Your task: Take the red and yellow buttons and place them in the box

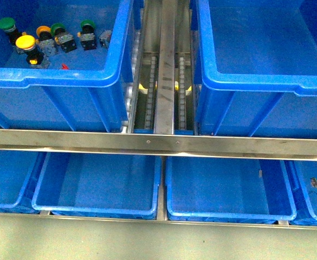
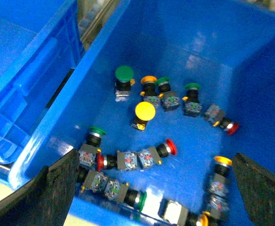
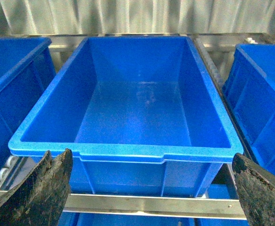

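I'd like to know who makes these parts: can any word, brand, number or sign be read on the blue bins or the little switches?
No readable text in any view.
Switches: small coloured specks on their bodies, too blurred to read as labels.
Blue box: plain walls and rim, no print visible.
Steel rail: bare metal with two screws, no sign.

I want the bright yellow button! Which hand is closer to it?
Left. The left hand hangs over the bin holding the bright yellow button; the right hand faces a different box.
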